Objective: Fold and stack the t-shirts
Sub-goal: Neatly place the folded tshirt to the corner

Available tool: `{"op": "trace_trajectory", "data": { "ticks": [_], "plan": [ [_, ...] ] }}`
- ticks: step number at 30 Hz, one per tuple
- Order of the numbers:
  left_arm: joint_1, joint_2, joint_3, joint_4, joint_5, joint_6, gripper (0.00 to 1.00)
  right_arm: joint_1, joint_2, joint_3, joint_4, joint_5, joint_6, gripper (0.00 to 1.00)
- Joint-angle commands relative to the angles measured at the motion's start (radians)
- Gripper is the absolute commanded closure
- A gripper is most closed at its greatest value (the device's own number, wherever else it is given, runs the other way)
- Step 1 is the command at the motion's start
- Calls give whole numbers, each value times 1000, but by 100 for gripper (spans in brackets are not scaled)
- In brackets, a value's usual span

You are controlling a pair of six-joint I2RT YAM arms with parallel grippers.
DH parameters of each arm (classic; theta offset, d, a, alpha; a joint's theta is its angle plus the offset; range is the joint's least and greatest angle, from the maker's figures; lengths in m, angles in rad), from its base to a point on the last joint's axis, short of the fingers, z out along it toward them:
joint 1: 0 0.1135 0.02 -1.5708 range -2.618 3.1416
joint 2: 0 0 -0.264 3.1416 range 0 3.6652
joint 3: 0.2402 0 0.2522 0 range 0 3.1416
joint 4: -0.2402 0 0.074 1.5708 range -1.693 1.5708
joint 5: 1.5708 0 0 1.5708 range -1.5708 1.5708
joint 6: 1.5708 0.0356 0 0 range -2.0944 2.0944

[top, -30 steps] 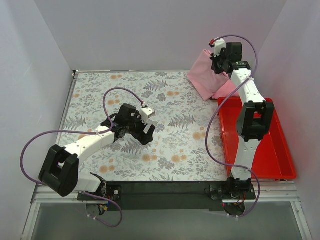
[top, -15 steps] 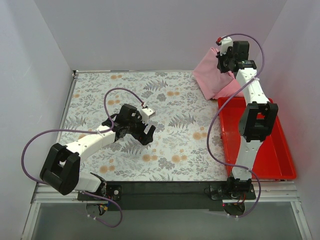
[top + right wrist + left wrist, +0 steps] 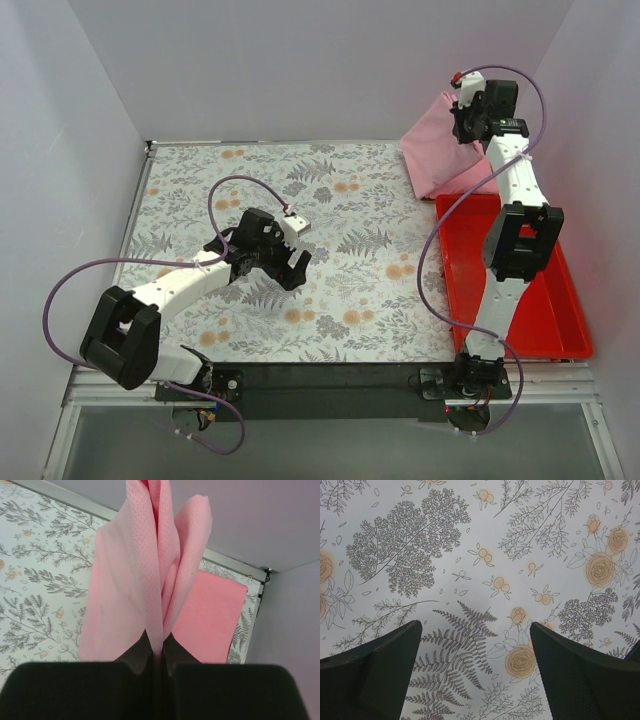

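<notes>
T-shirt (image 3: 145,580), pink mesh, hanging folds, pinched by R fingers (image 3: 133,655), L fingers (image 3: 370,680) spread

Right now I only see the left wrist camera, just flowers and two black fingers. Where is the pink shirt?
Observer: The pink t-shirt is at the far right corner of the table, hanging from the right gripper.
Operator: Is it squeezing it?
Observer: Yes, that gripper is shut on a bunched fold of the cloth.
Operator: What's next to it?
Observer: A red tray sits along the right edge, just nearer than the shirt.
</notes>
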Motion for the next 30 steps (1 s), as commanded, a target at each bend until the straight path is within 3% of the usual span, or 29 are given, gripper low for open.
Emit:
{"op": "trace_trajectory", "data": {
  "ticks": [1,27,28,30],
  "plan": [
    [5,3,31,-2,-6,3,10,-26,14,68,33,7,-28,99],
    [6,66,55,-25,-1,2,10,-121,181,87,115,83,-125,99],
    [5,68,61,-29,5,-3,10,-121,185,83,118,94,-123,94],
    [6,72,70,-37,13,-10,10,-120,189,82,122,131,-120,75]
  ]
}}
